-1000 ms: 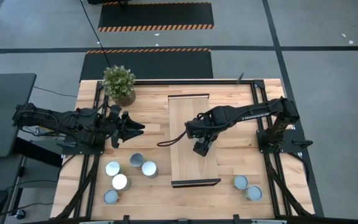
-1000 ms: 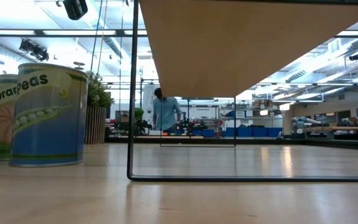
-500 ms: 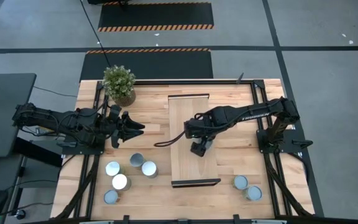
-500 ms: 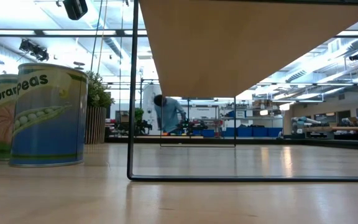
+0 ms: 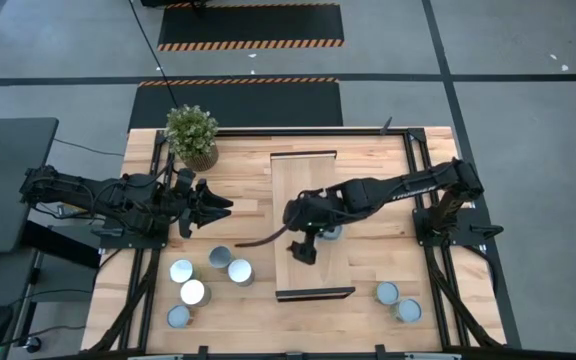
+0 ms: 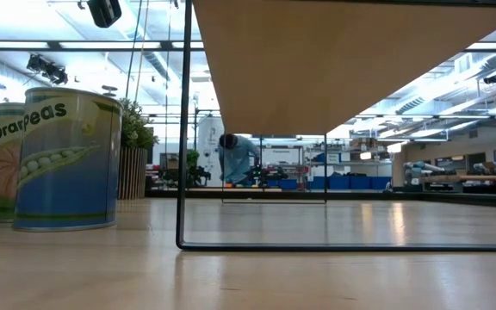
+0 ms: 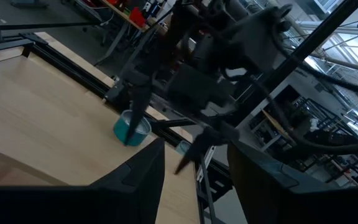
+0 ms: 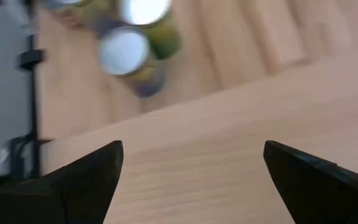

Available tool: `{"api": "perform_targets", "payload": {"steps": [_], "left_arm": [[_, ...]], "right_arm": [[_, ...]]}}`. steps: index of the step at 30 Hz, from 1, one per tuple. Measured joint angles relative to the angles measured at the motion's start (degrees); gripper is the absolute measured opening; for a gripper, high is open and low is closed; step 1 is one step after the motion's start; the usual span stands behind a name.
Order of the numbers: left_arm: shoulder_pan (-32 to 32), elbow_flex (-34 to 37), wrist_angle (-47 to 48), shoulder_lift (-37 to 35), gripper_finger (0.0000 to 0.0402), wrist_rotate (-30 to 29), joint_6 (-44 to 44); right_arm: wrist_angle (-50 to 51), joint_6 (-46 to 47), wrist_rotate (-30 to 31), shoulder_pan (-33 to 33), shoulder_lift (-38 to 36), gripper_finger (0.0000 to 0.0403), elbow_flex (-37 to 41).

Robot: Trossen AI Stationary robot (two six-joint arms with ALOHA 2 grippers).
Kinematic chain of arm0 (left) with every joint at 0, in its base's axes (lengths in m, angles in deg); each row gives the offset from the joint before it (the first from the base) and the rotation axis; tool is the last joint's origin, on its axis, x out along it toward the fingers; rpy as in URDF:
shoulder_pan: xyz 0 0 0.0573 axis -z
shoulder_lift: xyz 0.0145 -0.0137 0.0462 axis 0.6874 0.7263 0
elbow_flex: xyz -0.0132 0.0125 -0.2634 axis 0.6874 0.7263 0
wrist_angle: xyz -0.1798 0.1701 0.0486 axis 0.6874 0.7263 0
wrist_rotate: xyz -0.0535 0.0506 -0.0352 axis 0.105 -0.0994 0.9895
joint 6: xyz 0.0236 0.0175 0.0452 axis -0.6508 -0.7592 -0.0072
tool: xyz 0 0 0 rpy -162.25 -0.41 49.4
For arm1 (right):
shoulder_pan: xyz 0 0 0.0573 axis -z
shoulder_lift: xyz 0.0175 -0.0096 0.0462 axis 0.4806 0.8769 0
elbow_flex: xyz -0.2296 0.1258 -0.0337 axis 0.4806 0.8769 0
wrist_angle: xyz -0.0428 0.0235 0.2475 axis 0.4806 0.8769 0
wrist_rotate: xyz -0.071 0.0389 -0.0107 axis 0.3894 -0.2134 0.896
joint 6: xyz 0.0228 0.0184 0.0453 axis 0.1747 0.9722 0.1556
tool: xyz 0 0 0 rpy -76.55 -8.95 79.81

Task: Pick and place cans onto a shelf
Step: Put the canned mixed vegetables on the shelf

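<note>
The right end effector (image 5: 303, 248) hangs over the middle of the shelf (image 5: 313, 190), its two dark fingers (image 8: 82, 177) spread wide apart with nothing between them; its own wrist view looks down on bare light wood, and past the shelf's edge onto blurred cans (image 8: 126, 53) with pale round tops standing on the tabletop (image 5: 243, 185). Behind the right end effector the right arm reaches across the shelf from its base at the tabletop's right side. The shelf is a long light-wood plank on a thin black frame (image 6: 182, 129), and the low view looks beneath it. In the high view a small can-like shape (image 5: 330, 232) shows on the shelf just beside the arm's wrist, though it is partly hidden. The left end effector (image 5: 220, 203) is held above the tabletop well left of the shelf, pointing toward it, its fingers (image 7: 138, 177) parted and empty. Near it, toward the front-left of the tabletop, five cans stand in a loose group: two close together (image 5: 220, 258) (image 5: 240, 271) and three more (image 5: 181, 271) (image 5: 194, 292) (image 5: 178, 317) farther left. Two cans (image 5: 387, 293) (image 5: 407, 310) stand at the front-right corner. In the low view a pea can (image 6: 67, 159) stands close up with another (image 6: 0, 164) just behind it. A potted plant (image 5: 192, 134) sits at the back-left of the tabletop. A person (image 6: 233, 159) shows far off in the room.
</note>
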State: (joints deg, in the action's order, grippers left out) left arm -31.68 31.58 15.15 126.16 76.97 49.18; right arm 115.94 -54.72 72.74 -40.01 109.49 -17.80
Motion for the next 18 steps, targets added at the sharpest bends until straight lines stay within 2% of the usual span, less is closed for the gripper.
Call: {"api": "perform_targets", "payload": {"steps": [7, 12, 15, 18], "left_arm": [[0.0, 0.0, 0.1, 0.0, 0.0181, 1.5, -0.1], [0.0, 0.0, 0.1, 0.0, 0.0181, 1.5, -0.1], [0.0, 0.0, 0.1, 0.0, 0.0181, 1.5, -0.1], [0.0, 0.0, 0.1, 0.0, 0.0181, 1.8, -0.1]], "right_arm": [[2.4, -9.1, -0.4, -2.7, -0.1, 0.0396, -8.5], [7.4, -13.4, -6.4, -6.8, -0.4, 0.0396, -11.9], [16.1, -13.5, -10.6, -9.8, -0.2, 0.0396, -11.8], [27.1, -12.0, -10.5, -12.7, -0.2, 0.0396, -11.8]]}}
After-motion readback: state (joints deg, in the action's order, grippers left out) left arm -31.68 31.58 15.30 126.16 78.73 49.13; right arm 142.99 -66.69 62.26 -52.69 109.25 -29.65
